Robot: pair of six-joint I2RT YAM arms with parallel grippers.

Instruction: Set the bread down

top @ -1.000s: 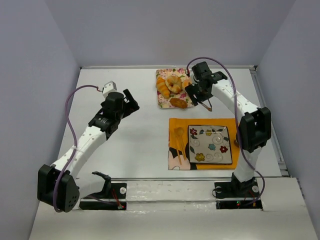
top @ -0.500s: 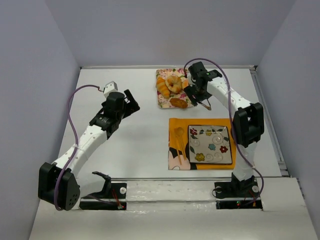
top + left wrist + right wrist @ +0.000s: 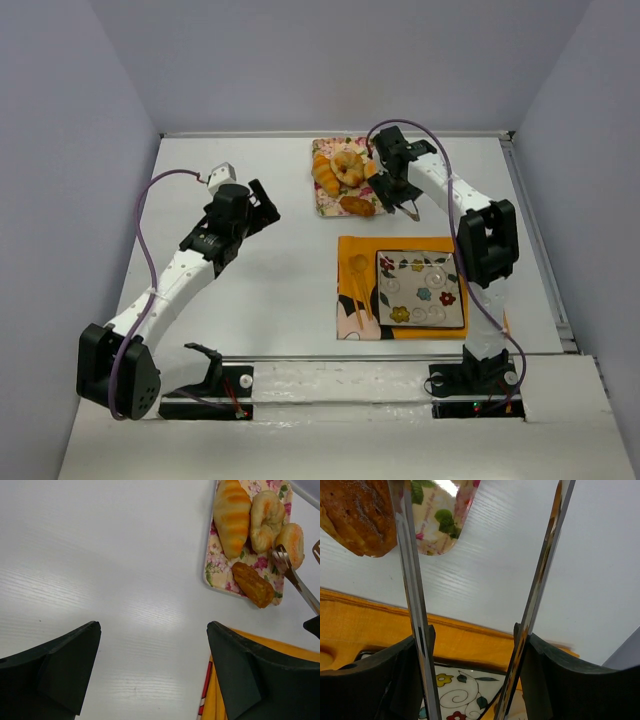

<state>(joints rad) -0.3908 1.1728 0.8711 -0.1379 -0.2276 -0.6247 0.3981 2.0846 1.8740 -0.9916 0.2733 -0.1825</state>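
Note:
The bread (image 3: 293,538), a rounded pale bun with a rough orange top, lies at the right edge of the floral tray (image 3: 216,569); in the top view only a sliver of it (image 3: 371,169) shows beside my right gripper. My right gripper (image 3: 393,185) is shut on metal tongs (image 3: 413,580), whose arms stand spread apart. The forked tongs tip (image 3: 281,556) sits just beside the bread, and I cannot tell if it touches. My left gripper (image 3: 262,205) is open and empty over bare table left of the tray; its jaws (image 3: 152,630) are wide apart.
The tray also holds a striped croissant (image 3: 231,514), a pale lumpy ring pastry (image 3: 266,511) and a dark brown oblong pastry (image 3: 252,584). In front of it an orange mat (image 3: 352,250) carries a wooden spoon (image 3: 357,272) and a floral square plate (image 3: 420,288).
My right arm has swung left, bringing the gripper and tongs closer over the tray's right edge. The left arm has not moved.

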